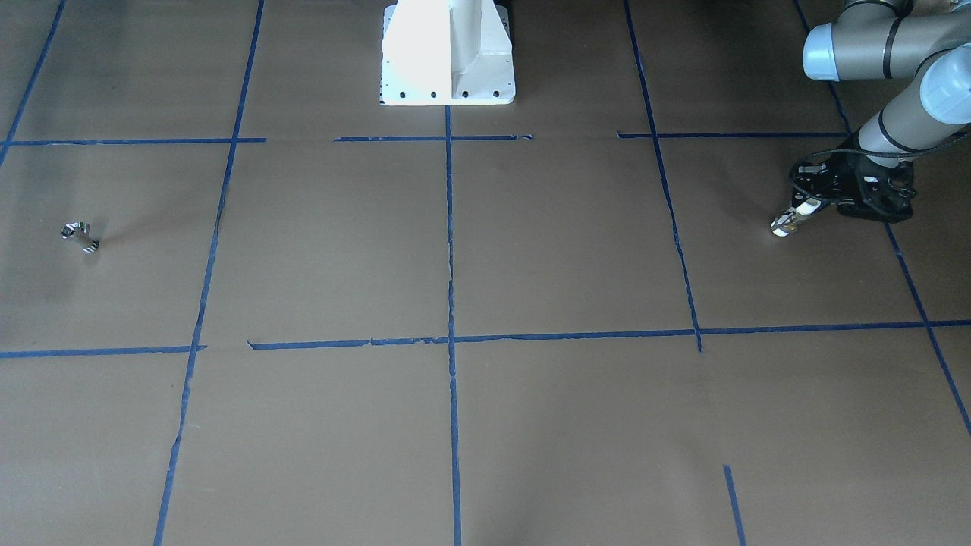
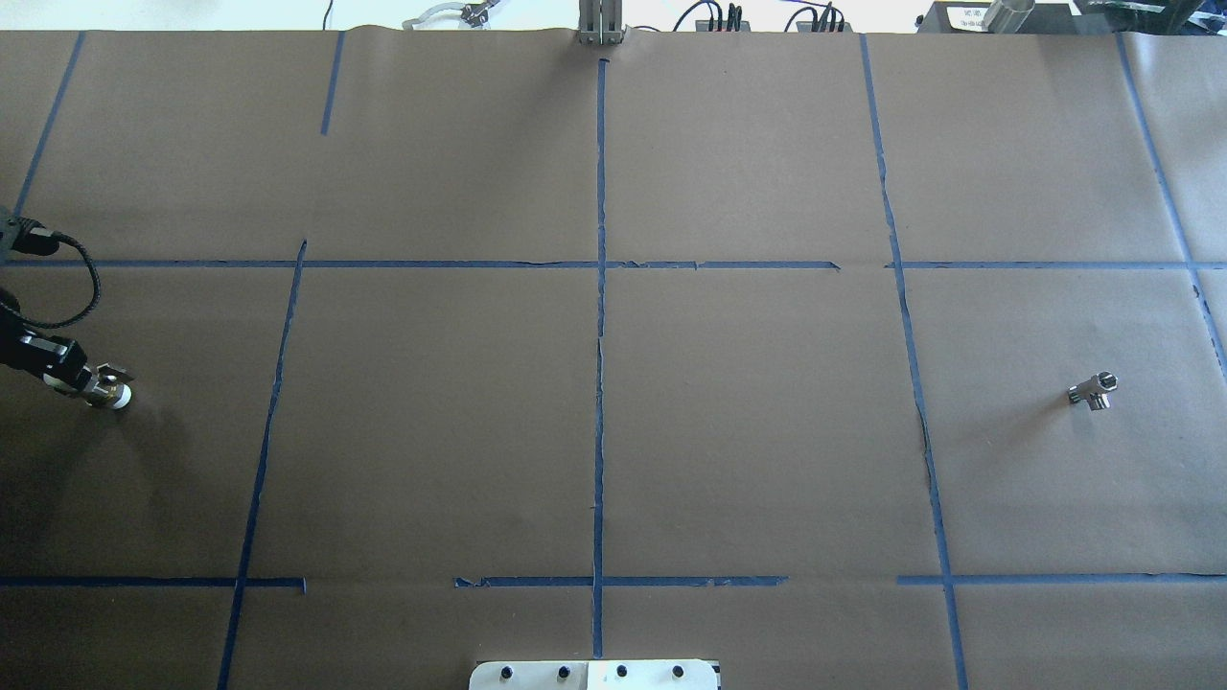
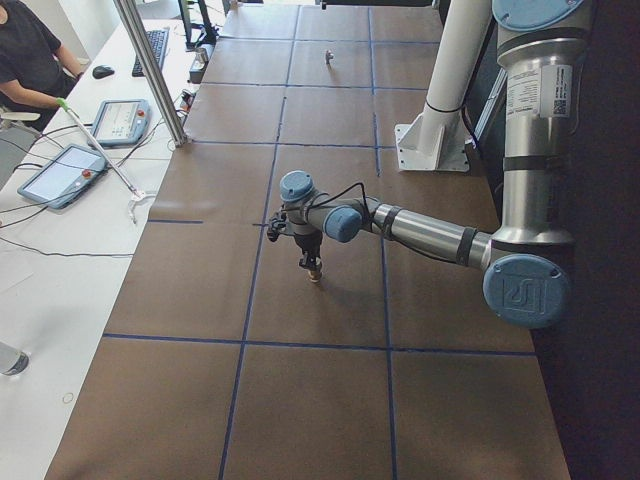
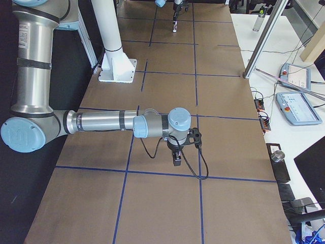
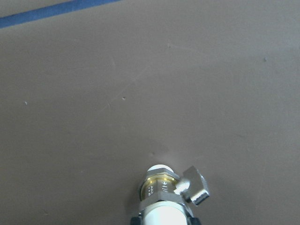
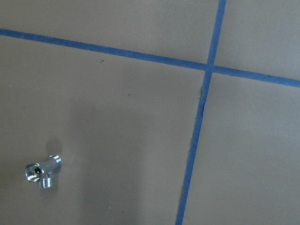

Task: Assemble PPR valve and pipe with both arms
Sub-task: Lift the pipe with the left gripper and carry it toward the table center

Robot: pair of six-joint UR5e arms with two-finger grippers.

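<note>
My left gripper (image 1: 806, 211) is shut on the PPR valve (image 1: 784, 223), gripping one white end. The valve's brass middle, side lever and other white end stick out, tilted down close to the paper; I cannot tell whether it touches. It also shows in the overhead view (image 2: 107, 392), the exterior left view (image 3: 315, 271) and the left wrist view (image 5: 165, 191). The silver pipe (image 2: 1094, 390) lies alone on the far side of the table (image 1: 80, 236) and shows in the right wrist view (image 6: 42, 171). My right gripper (image 4: 176, 158) hangs over the table; I cannot tell whether it is open.
The table is covered in brown paper with a grid of blue tape lines (image 2: 600, 316). The white pedestal (image 1: 447, 57) stands at the robot's edge. Tablets and cables (image 4: 297, 104) lie on the white side bench. An operator (image 3: 25, 60) sits beyond the table's far edge.
</note>
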